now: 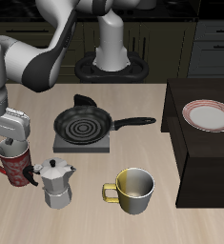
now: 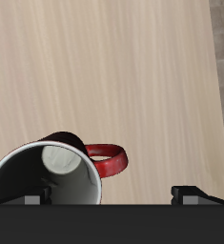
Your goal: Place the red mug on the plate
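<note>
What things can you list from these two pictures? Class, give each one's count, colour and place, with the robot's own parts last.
red ceramic mug with white pattern: one, red, on the table's left side, under the hand.
round white plate with reddish-pink rim: one, white, on the dark raised block.
black frying pan: one, black, on a grey square stove mid-table.
silver metal moka pot: one, silver, beside the red mug.
yellow-and-white mug: one, near the front edge.
light wooden table: one, beige.
dark raised block: one, dark brown, on the table's right side.
robot arm: one, white and grey.
hand: one, over the red mug.
</note>
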